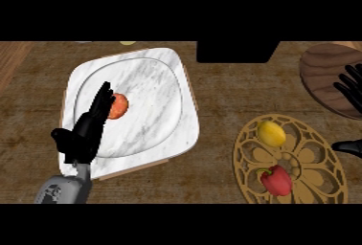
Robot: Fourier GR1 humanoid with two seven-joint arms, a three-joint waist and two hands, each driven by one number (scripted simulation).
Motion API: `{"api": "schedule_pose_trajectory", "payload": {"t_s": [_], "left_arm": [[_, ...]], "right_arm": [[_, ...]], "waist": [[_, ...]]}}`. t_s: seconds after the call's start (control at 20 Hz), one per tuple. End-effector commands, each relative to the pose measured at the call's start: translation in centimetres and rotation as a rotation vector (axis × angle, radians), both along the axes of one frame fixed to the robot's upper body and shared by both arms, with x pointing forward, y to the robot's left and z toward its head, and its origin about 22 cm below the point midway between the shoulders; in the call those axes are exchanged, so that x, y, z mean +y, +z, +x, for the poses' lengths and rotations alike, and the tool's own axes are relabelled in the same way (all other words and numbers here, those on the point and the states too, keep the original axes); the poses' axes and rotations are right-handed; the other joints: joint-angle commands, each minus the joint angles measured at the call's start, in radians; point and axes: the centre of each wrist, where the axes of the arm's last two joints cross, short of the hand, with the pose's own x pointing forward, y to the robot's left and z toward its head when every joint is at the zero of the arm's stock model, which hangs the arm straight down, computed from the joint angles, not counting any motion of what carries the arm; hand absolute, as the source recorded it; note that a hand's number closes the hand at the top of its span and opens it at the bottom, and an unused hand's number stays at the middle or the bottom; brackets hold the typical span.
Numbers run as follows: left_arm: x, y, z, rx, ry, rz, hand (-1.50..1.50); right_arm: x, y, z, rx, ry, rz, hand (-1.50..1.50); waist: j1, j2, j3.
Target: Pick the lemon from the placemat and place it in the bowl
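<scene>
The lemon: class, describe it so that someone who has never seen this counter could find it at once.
Look to the right side of the counter for the round, tan, cut-out patterned placemat. Two things lie on it: the lemon sits at its upper left, yellow and oval, while the red pepper below it is red with a green stem.

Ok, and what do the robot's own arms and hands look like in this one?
The left hand is matte black, with slim, segmented fingers and a blocky black palm and wrist. It sits on a rounded grey forearm whose shell shows mottled lighter and darker patches. The right hand shows only at the view's right edge: black fingers and a black thumb, its forearm out of view. No cables show.
</scene>
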Motion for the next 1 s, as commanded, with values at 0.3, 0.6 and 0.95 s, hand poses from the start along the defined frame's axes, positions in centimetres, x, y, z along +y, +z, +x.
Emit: {"api": "schedule_pose_trajectory", "payload": {"t_s": [0.3, 0.6, 0.95], "left_arm": [[-1.1, -0.5, -0.7, 0.016, -0.006, -0.011, 0.0], [-0.6, -1.5, -0.9, 0.016, -0.005, 0.0, 0.0], [1.0, 0.9, -1.3, 0.01, -0.003, 0.002, 0.0]], "right_arm": [[0.5, 2.0, 2.9, 0.289, 0.198, -0.202, -1.5], [1.1, -3.1, 2.7, 0.349, 0.264, -0.222, -1.5], [1.6, -3.0, 1.6, 0.318, 0.287, -0.146, -1.5]], "waist": [[0.004, 0.001, 0.0], [0.002, 0.001, 0.0], [-0.002, -0.001, 0.0]]}}
